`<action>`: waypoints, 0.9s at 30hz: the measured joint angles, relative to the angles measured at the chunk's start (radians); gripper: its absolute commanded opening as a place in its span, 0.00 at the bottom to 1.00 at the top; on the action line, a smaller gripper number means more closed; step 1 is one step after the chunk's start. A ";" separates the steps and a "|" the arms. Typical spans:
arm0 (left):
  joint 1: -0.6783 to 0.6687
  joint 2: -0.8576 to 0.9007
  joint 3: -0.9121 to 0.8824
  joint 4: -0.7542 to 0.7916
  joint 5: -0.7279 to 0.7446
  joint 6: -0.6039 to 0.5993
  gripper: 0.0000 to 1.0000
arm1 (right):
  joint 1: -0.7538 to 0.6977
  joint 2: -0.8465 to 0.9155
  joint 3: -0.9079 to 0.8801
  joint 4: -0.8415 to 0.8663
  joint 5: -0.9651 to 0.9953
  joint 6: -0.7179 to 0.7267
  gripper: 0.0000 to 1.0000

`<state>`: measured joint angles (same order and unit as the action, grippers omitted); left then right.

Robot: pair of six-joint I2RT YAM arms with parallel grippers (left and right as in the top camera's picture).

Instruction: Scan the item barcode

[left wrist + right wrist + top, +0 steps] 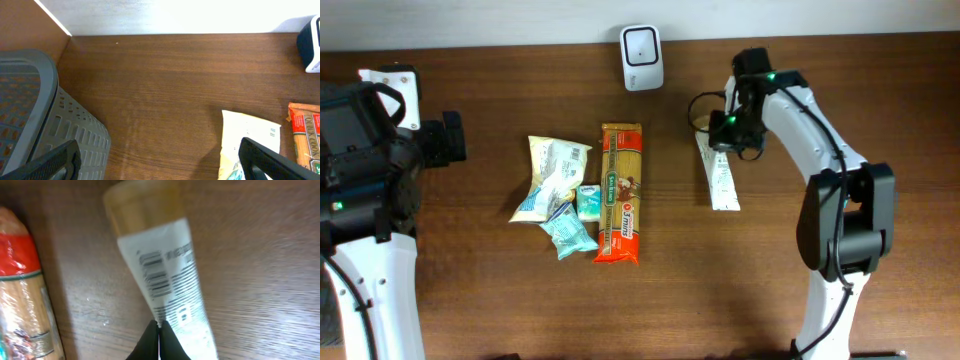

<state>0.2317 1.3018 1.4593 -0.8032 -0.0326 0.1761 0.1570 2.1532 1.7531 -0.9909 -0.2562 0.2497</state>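
A white tube (720,185) with a wooden-coloured cap lies slanted right of centre. In the right wrist view the tube (172,275) shows its barcode facing up and its cap at the top. My right gripper (159,326) is shut, holding nothing above the tube; from overhead it (718,135) sits over the tube's upper end. The white scanner (642,43) stands at the table's back edge, left of this gripper. My left gripper (445,140) is far to the left, open and holding nothing; its view shows bare wood between the fingers (265,155).
An orange pasta pack (620,195), a cream snack bag (552,170) and two small teal packets (588,200) lie mid-table. A grey slotted basket (30,115) sits under the left gripper's left finger. The pasta pack (22,280) lies close left of the tube.
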 measured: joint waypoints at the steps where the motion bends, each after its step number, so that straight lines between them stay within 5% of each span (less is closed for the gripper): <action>1: 0.000 0.000 0.000 0.000 0.000 0.000 0.99 | 0.011 0.003 -0.019 0.020 0.000 0.003 0.04; 14: 0.000 0.000 0.000 0.000 0.000 0.000 0.99 | 0.019 0.000 0.033 -0.005 -0.079 -0.018 0.04; 27: 0.000 0.000 0.000 0.000 0.000 0.000 0.99 | -0.079 -0.060 0.023 -0.029 -0.029 0.118 0.04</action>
<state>0.2317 1.3018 1.4593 -0.8032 -0.0326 0.1761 0.0780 2.0937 1.7756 -1.0199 -0.2852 0.3676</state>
